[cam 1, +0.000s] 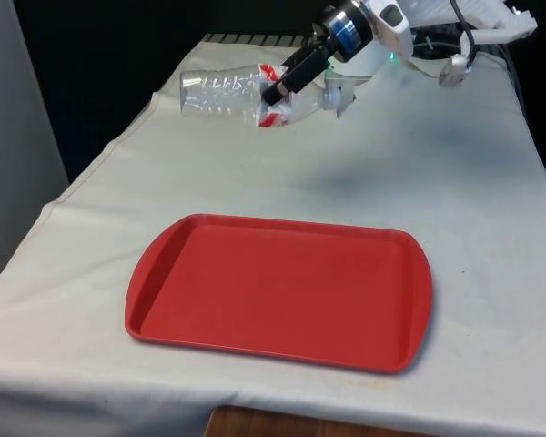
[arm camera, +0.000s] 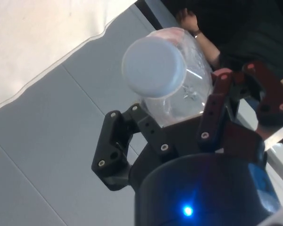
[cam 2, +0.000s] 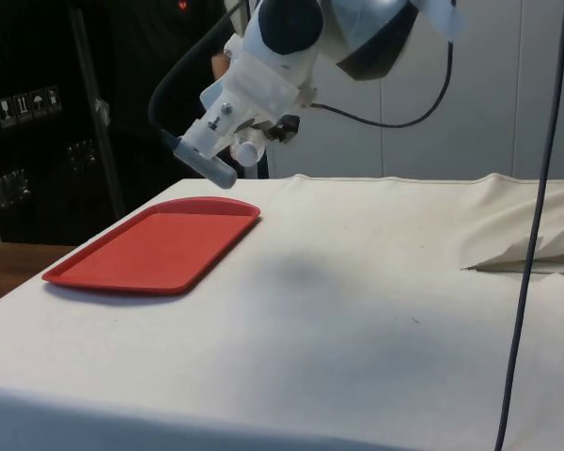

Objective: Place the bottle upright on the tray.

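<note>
Front view: gripper (cam 1: 278, 94) is clamped on the bottle (cam 1: 226, 94), which hangs in the air, lying sideways, above the far end of the table (cam 1: 473, 182). Base points toward the front view's left, cap (cam 1: 332, 102) toward the right. Grip sits near the neck end, over the red-and-white label (cam 1: 275, 114).

Wrist view: pale cap (arm camera: 153, 67) faces the camera, black fingers (arm camera: 212, 117) press either side of the clear shoulder. A person's hand (arm camera: 187, 20) is in the background.

Handling, my read: clear thin plastic, looks empty, so light and easy to crush or dent; smooth wall could slip or swing in the grip when rotated. A hold near the neck is stiffer than mid-body, but leaves the long body hanging out to one side.

Room: red tray (cam 1: 164, 273) lies flat at the near end, well apart from the bottle, nothing on it. It has a low raised rim, and the base has to clear that. Plain cloth lies between, nothing in the path. Side view shows the gripper (cam 2: 207, 160) high above the far edge of the tray (cam 2: 75, 268), with plenty of height to tip the bottle upright.
</note>
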